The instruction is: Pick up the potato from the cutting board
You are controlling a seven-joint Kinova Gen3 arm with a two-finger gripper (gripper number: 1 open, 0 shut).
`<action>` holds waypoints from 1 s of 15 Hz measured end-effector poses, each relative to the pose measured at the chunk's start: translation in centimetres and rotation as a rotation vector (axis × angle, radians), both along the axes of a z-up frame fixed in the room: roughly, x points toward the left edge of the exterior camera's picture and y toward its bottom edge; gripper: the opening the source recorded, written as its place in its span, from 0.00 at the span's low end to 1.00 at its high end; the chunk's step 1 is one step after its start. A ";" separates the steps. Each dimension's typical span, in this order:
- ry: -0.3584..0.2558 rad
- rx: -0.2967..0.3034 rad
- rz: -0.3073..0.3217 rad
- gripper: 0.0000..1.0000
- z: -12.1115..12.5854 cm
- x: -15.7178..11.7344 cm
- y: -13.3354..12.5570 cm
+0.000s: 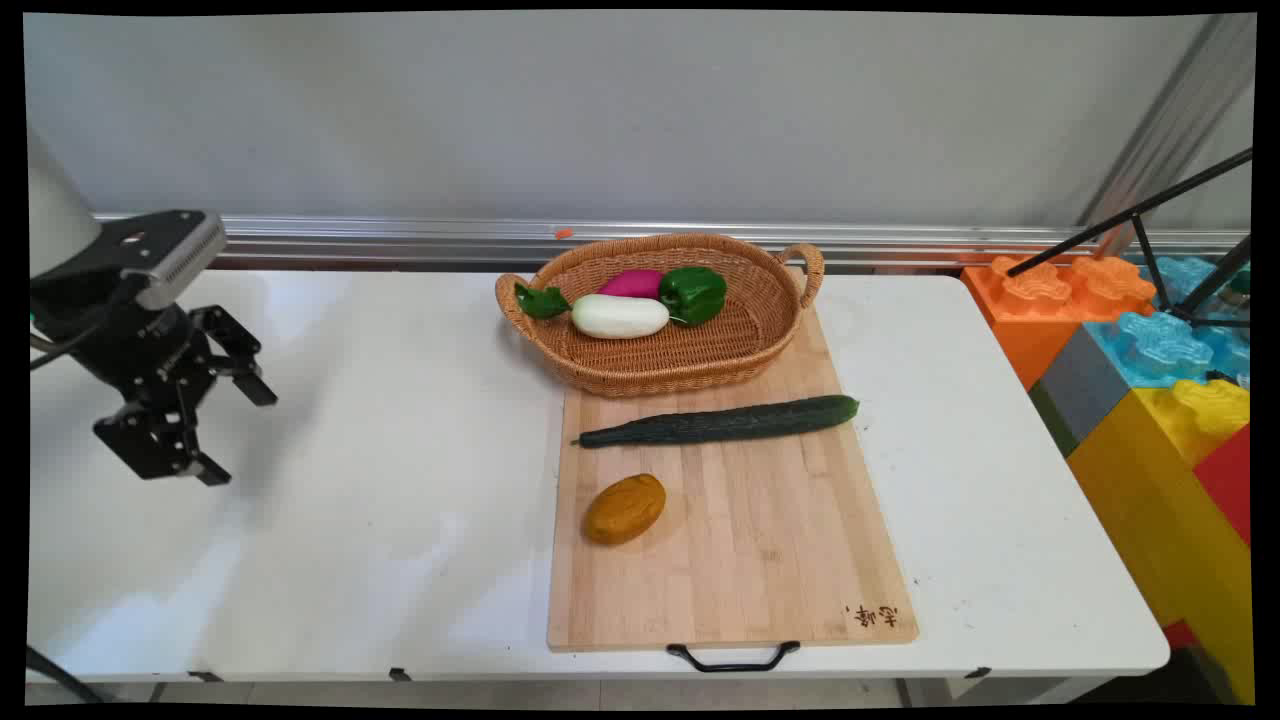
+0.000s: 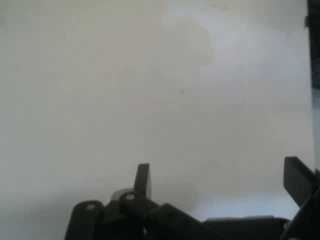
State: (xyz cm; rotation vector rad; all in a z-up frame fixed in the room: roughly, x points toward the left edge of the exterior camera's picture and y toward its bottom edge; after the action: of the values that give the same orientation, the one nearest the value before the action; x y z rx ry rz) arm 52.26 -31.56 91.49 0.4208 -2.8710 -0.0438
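- gripper at far left, hanging over bare white table, fingers spread wide, nothing between them; tips point down and to the right, arm tilted in from upper left
- hand view: the two black fingers rise from the bottom edge wide apart over plain white tabletop, nothing else in front
- nearest thing to the gripper is the wooden cutting board, well apart to its right; pale slatted bamboo, rectangular, black metal handle at its near edge, small stamped mark at the near right corner
- brown potato on the board's near left part, oval, dull rough-looking skin; closest of the vegetables to the gripper
- cucumber lies across the board farther back, long, dark green, slightly bumpy, running left-right, thicker end to the right
- woven wicker basket, oval with two loop handles, its near part resting on the board's far end
- in the basket: white radish with green leaves at its left, smooth; magenta vegetable behind it, kind unclear; glossy green bell pepper to the right, touching both
- far right beside the table: big plastic building blocks, orange, blue, yellow, red, studded tops
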 end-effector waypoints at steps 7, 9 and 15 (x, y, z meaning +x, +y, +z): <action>0.129 -0.023 0.019 1.00 -0.5 -8.4 -1.0; 0.141 -0.022 0.036 1.00 -0.6 -10.6 -1.5; 0.177 -0.012 0.158 1.00 -1.8 -17.9 -3.7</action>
State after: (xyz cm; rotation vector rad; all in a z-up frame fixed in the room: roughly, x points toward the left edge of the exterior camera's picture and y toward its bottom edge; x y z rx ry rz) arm 34.33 -35.26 89.71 0.6080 -2.6548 -0.0346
